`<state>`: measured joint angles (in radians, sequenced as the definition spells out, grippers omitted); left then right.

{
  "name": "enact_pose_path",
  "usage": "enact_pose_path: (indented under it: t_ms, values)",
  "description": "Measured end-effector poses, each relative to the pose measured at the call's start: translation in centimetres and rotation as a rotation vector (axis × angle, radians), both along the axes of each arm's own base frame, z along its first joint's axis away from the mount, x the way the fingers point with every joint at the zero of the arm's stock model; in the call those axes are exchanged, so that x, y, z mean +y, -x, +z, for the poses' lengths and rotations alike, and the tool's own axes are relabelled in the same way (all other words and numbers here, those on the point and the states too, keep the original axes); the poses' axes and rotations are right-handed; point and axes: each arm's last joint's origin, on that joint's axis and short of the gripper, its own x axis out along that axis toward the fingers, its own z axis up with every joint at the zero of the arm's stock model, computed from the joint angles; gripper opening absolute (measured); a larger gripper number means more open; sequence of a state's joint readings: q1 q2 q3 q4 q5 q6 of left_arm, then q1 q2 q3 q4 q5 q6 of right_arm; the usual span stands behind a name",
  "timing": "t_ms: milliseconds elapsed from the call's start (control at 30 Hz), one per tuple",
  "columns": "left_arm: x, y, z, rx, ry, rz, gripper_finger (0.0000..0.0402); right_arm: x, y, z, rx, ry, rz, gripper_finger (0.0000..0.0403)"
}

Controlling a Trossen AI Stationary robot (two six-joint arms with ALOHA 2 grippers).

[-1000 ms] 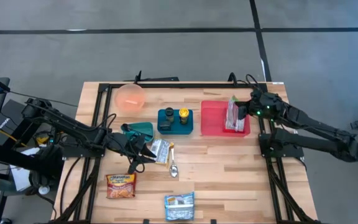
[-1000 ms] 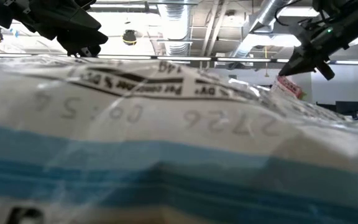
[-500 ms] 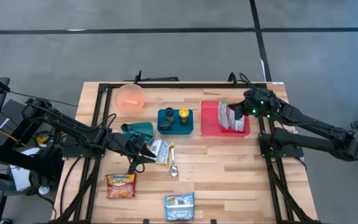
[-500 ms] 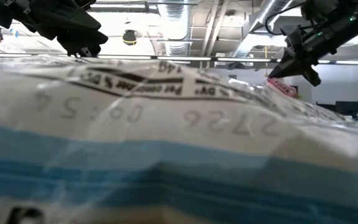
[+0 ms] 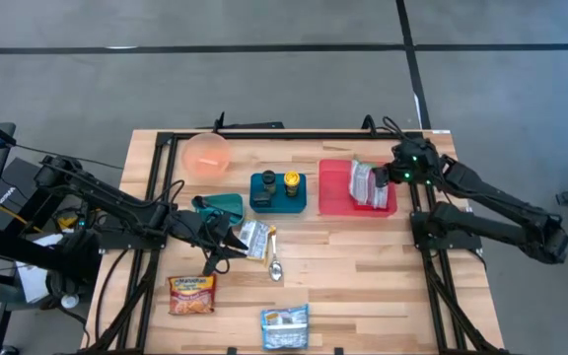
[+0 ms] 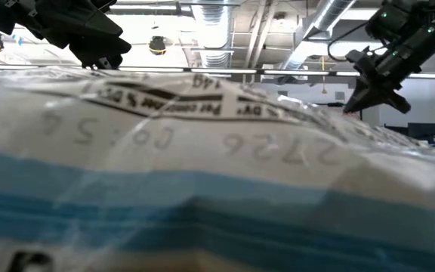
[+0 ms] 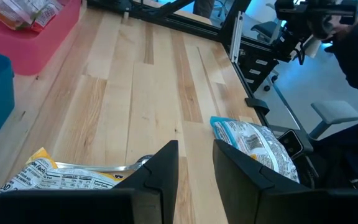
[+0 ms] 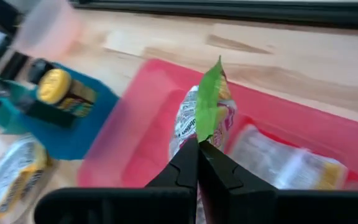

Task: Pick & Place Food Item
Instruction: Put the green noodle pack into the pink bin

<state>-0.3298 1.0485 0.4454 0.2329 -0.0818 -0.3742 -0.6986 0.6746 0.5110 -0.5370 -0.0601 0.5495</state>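
My right gripper (image 5: 383,177) is over the red tray (image 5: 335,197) at the table's far right, shut on a crinkled food packet (image 5: 363,183) with a green strip (image 8: 207,93). A second packet (image 8: 284,163) lies flat in the tray. My left gripper (image 5: 233,245) waits near the table's left middle, open, with bare wood between its fingers (image 7: 196,163). A silver packet (image 5: 254,237) lies flat on the table just beside it. My right gripper pinches the packet's green-edged end (image 8: 199,133) between its two shut fingers. The fingers slant down from the table's right side. The packet reaches away from the fingertips over the red tray; whether its far end rests on the tray I cannot tell.
A pink bowl (image 5: 206,154) stands at the far left and a blue holder with two jars (image 5: 277,189) in the middle. A teal item (image 5: 221,205), a spoon (image 5: 274,266), a ramen packet (image 5: 192,294) and a blue-white packet (image 5: 285,327) lie on the table nearer the front.
My right gripper has turned and sunk a little over the red tray, staying shut on the packet. The packet has tipped from standing on edge to leaning lower over the tray.
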Motion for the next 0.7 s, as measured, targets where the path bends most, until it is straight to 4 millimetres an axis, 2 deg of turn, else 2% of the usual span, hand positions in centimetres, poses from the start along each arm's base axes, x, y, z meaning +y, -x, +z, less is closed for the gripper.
enact_pose_path:
  t_ms: [700]
  values:
    - [0.0, 0.0, 0.0, 0.0, -0.002, -0.001, 0.0095, -1.0, 2.9, -1.3, 0.162, -0.113, -0.229, 0.0]
